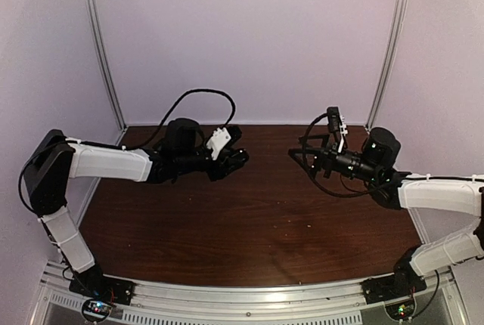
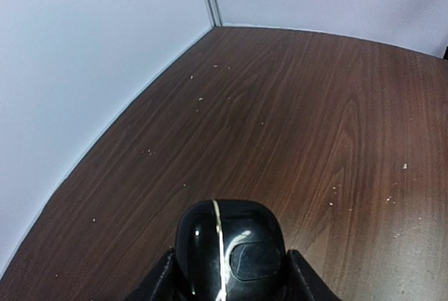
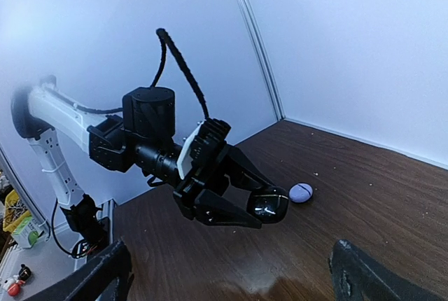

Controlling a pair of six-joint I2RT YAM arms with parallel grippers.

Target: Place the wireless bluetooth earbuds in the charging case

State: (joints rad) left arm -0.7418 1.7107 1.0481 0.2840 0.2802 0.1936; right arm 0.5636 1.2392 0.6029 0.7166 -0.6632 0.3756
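A glossy black charging case [image 2: 227, 252] with a pale seam line is closed and pinched between the jaws of my left gripper [image 2: 229, 276], which holds it above the brown table. In the right wrist view the same case [image 3: 268, 205] sits at the tips of the left gripper [image 3: 260, 210]. From above, the left gripper [image 1: 238, 159] points right toward my right gripper [image 1: 300, 156], a short gap apart. My right gripper [image 3: 231, 280] is open wide with nothing between its fingers [image 3: 105, 273]. No earbuds show in any view.
A small lilac round object [image 3: 301, 192] with a dark line across it lies on the table [image 1: 249, 219] just behind the held case. Pale crumbs [image 2: 199, 98] dot the wood. White walls close the back and sides.
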